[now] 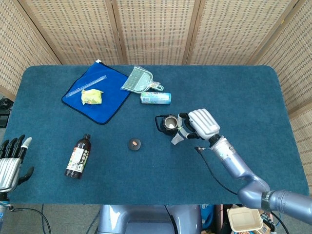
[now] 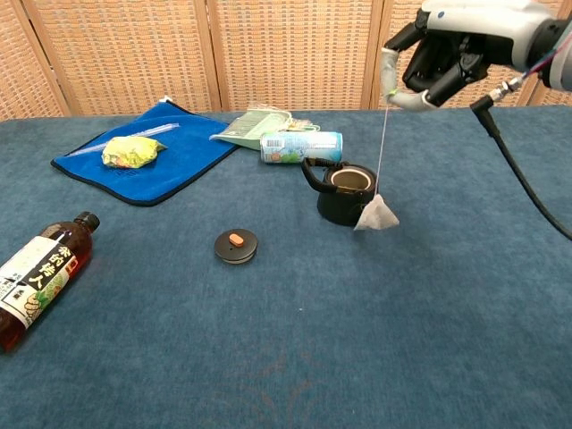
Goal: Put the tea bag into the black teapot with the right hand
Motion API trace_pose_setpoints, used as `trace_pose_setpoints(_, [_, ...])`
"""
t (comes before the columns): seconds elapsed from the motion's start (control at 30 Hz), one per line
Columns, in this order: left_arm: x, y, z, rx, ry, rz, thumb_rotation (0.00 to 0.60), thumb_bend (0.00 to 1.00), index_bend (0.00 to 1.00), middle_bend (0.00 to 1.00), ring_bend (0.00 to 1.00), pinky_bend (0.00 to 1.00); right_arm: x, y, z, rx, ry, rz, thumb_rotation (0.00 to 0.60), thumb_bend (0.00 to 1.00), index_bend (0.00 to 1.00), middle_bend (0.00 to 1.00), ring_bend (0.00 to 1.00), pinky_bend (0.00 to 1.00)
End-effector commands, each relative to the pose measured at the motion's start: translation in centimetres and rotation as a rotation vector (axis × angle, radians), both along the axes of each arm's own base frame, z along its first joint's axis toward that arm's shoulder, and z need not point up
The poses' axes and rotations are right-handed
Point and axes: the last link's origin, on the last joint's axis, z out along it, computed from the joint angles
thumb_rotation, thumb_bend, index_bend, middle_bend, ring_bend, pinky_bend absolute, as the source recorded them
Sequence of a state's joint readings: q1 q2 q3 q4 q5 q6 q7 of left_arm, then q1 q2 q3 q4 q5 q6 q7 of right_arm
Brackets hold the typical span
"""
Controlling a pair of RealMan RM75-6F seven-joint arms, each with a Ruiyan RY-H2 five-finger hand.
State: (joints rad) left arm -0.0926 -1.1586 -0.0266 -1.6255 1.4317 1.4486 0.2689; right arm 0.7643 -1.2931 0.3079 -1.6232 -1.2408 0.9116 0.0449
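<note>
Fingers [image 2: 393,67] of right hand [image 2: 451,45] pinching tea bag [image 2: 376,214] string beside black teapot [image 2: 344,192].

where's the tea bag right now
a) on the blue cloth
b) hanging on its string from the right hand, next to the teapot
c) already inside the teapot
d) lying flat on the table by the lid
b: in the chest view the tea bag dangles on its string below the right hand, off the table beside the black teapot and not yet inside it.
</note>
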Motion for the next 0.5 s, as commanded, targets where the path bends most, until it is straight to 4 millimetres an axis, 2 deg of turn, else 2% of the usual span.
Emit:
trace_pose_setpoints(0.03, [-0.1, 0.0, -0.1, -0.002, 0.0, 0.003, 0.6, 0.35, 0.0, 0.0, 0.0, 0.0, 0.4, -0.8, 0.5, -0.02, -0.001, -0.003, 0.6, 0.6, 0.65, 0.97, 0.99, 1.0])
trace_pose_setpoints(0.5, [-0.4, 0.2, -0.4, -0.011, -0.002, 0.013, 0.6, 0.35, 0.0, 0.0, 0.0, 0.0, 2.2, -3.9, 2.4, -0.083, 0.005, -0.012, 0.6, 0.6, 0.65, 0.97, 0.99, 1.0])
